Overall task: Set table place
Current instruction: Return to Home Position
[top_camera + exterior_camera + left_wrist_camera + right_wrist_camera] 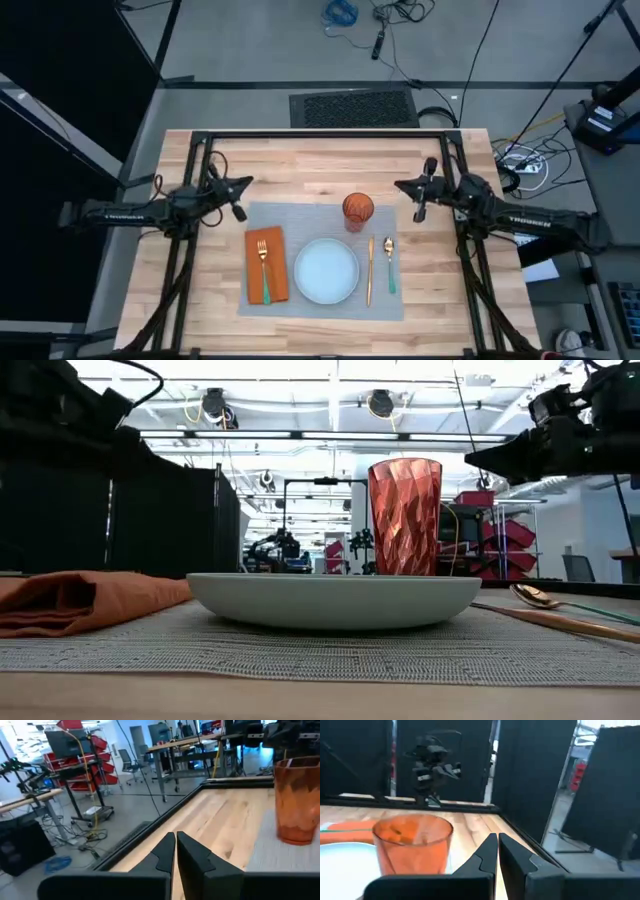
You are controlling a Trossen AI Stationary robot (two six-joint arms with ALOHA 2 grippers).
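Left gripper (pixel 244 184) and right gripper (pixel 401 186) hang clenched, empty — one by each far placemat (pixel 300 220) corner.

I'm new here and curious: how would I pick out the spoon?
Start at the grey rectangular cloth placemat on the light-wood table, then find the pale-blue round plate. Two pieces lie right of it in the high view; the spoon is the outer one, with a green handle, unlike the all-gold knife beside the plate.
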